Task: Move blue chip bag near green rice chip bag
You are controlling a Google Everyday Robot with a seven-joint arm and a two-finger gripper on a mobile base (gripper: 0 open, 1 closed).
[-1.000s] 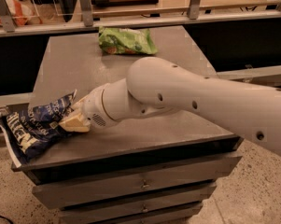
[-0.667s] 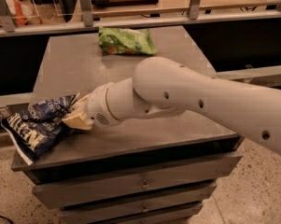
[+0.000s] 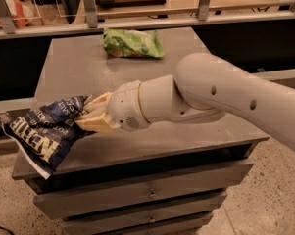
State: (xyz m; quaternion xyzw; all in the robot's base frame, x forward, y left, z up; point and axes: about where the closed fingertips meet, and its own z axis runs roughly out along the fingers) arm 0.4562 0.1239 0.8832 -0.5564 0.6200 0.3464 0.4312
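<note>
In the camera view, the gripper (image 3: 83,114) is sitting low over the near-left part of the grey table (image 3: 78,67), at the end of the thick white arm (image 3: 225,92) that is reaching in from the right. Its two cream fingers (image 3: 95,125) are closing on the right-hand edge of the blue chip bag (image 3: 46,133), so it is pinching the crinkled foil rather than standing spread.

The blue chip bag is lying at the near-left corner, with its lower-left end hanging out past the table's edge. Whether the pinched end is lifting off the surface is hard to tell.

The green rice chip bag (image 3: 132,43) is resting flat by the far edge of the table, a little left of centre and well apart from the blue one, with open tabletop between them. Below the top, the fronts of the drawers (image 3: 147,195) are showing.

As a judgement, the grasp is looking made and the carrying part is looking not yet done: the blue bag is needing to travel away from the near-left corner, towards the far side and somewhat to the right, and then to be set down beside the green bag and let go.
</note>
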